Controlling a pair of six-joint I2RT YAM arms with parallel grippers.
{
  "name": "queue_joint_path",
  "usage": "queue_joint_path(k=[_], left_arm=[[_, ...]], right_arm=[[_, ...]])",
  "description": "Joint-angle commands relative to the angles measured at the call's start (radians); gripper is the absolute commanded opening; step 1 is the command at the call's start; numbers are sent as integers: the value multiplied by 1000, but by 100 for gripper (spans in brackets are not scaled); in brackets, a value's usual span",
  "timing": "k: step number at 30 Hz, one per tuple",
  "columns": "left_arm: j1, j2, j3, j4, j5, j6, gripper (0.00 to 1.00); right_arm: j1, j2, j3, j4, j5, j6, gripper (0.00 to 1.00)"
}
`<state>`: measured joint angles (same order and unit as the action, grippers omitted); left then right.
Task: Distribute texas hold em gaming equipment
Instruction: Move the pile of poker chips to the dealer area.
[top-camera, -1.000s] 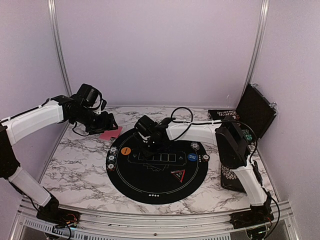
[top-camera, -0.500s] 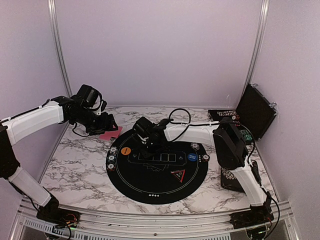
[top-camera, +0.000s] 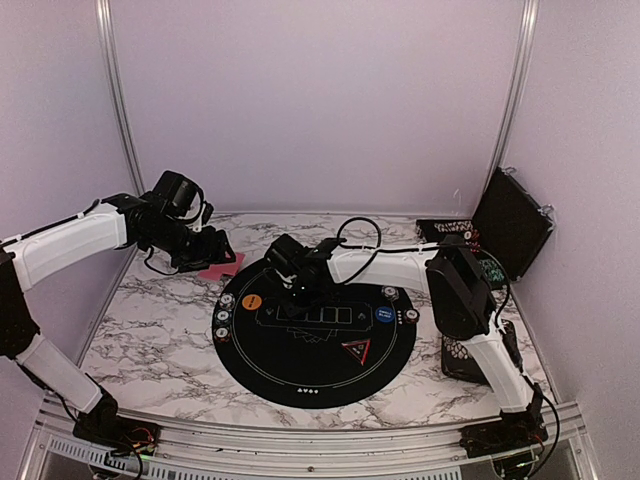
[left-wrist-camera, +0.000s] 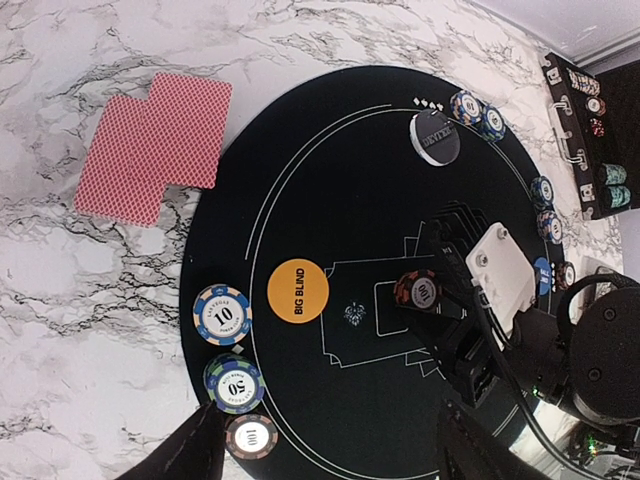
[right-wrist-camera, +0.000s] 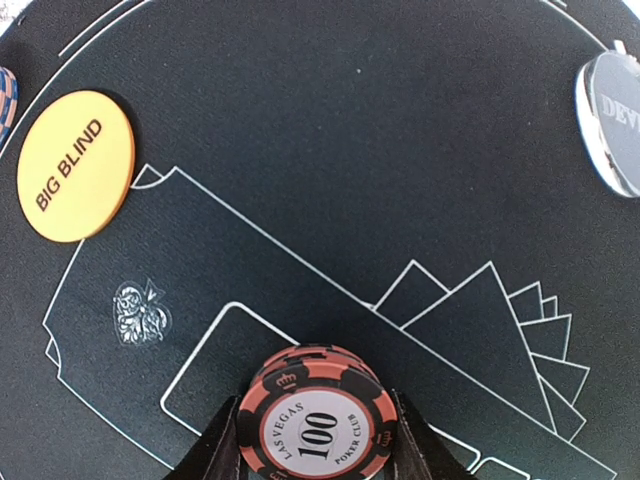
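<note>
Plenty to spot working back from the near rim of the large round black mat (left-wrist-camera: 330, 170): small red triangle marker (top-camera: 356, 351) first, then round blue button (top-camera: 384, 315) on the right and round orange "BIG BLIND" button (left-wrist-camera: 298, 290) on the left, with small striped poker chip stacks (left-wrist-camera: 222, 314) just beside it along the rim. Further in, got the right gripper (right-wrist-camera: 318, 440) clamped on a red-and-black striped "100" chip stack (right-wrist-camera: 317, 400) over the white card outlines, fingers (right-wrist-camera: 228, 440) snug against both sides. Farthest back, can see pink-red-backed playing cards (left-wrist-camera: 152, 145) lying staggered on the white marble table (top-camera: 150, 330) just off the mat, plus the left gripper (left-wrist-camera: 325, 455) hovering nearby, jaws wide apart, holding nothing.
</note>
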<state>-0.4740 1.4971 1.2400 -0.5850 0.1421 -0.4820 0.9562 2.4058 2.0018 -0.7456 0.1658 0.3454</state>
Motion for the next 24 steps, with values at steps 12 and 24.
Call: queue_joint_path(k=[12,24], left_arm=[[6,-18,-3,18,20,9,73],[6,16,20,20,40,16,73]], right_arm=[[-41,181,230,-6,60,-148,23],[-119,299,382,97,19,-305,22]])
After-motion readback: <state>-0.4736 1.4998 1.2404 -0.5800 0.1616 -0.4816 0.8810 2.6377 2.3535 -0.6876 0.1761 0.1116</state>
